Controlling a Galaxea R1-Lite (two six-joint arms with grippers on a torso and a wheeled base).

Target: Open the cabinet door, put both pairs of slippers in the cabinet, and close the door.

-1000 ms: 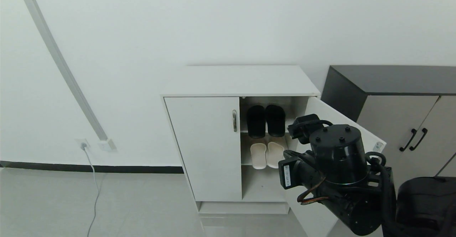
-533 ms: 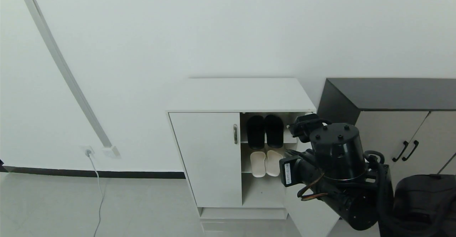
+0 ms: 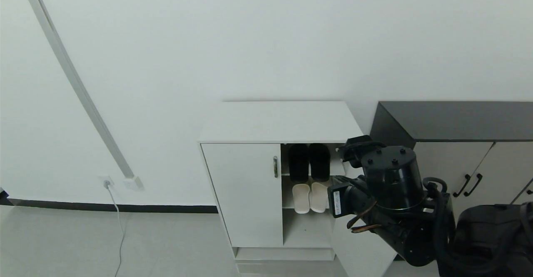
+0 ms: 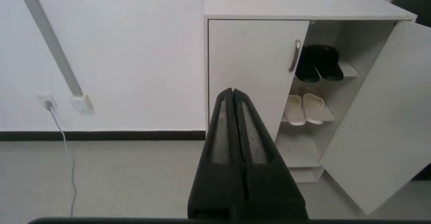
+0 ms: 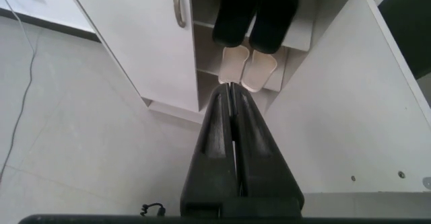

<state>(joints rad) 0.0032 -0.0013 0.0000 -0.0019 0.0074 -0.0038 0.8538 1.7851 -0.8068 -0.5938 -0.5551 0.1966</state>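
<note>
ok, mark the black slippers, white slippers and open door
black slippers (image 3: 299, 163), head view, upper of the left one.
white slippers (image 3: 300, 198), head view, insole of the left one.
open door (image 4: 380, 109), left wrist view, middle of its inner face.

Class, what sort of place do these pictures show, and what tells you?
Likely a home-style entryway or a test room set up as one: a white shoe cabinet, black slippers and white slippers on its shelves, and a wall socket.

My head view has shifted: the cabinet (image 3: 275, 123) now sits lower and looks smaller, farther off than before. My right arm (image 3: 391, 177) now hides the far edge of the door (image 3: 358, 248), which showed earlier.
</note>
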